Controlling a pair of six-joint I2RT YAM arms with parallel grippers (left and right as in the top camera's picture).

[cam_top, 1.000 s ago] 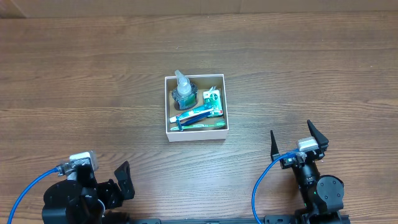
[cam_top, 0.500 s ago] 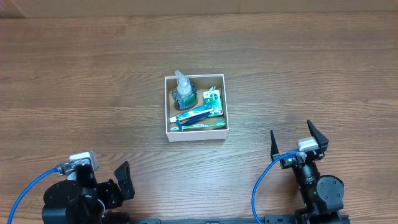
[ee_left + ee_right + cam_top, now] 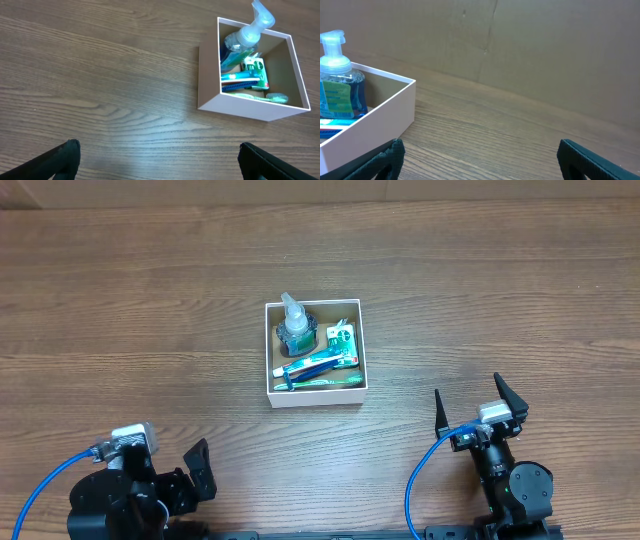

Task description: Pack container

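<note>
The container (image 3: 318, 394), a small white box with a tan inside, sits at the table's centre. In it stand a blue spray bottle (image 3: 294, 328), a small green packet (image 3: 341, 337), a blue toothpaste tube (image 3: 320, 363) and a green toothbrush (image 3: 322, 381). My left gripper (image 3: 192, 472) is open and empty at the near left, far from the box. My right gripper (image 3: 473, 405) is open and empty at the near right. The box shows at upper right in the left wrist view (image 3: 240, 106) and at left in the right wrist view (image 3: 375, 120).
The wooden table (image 3: 150, 300) surrounds the box on all sides. A brown cardboard wall (image 3: 520, 45) stands behind the table's far edge. Blue cables (image 3: 45, 485) run from both grippers at the near edge.
</note>
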